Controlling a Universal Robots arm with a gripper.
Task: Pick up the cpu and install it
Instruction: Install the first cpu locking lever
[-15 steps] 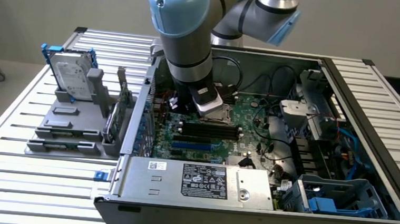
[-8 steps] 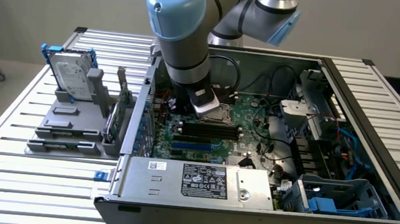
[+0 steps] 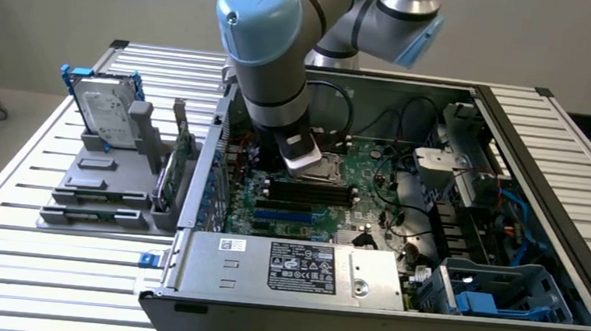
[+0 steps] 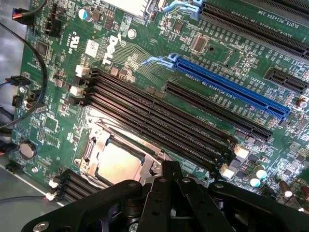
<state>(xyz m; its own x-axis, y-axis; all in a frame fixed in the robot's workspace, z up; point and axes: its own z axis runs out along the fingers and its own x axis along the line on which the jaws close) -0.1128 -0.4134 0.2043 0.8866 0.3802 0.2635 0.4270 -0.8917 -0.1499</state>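
The cpu [image 4: 118, 162] is a small flat square with a pale, silvery metal top that catches the light. It lies flat inside the metal-framed socket [image 4: 99, 145] of the green motherboard [image 4: 145, 63], with the frame's edges showing around it. In the exterior view the same pale square [image 3: 322, 167] sits in the socket just under the arm's tip, inside the open computer case [image 3: 502, 188].

The fingers [image 4: 170, 179] are pressed fully together, their dark tips meeting with no gap between them. Nothing is clamped in them. They hang just above the motherboard, right beside the near edge of the socket, with the cpu just to the left of the tips in the wrist view; whether the tips touch the frame cannot be made out.

Ahead of the fingers run the black memory slots [image 4: 159, 116] and then a long blue expansion slot [image 4: 231, 92]. The case stands on a slatted table [image 3: 23, 193].
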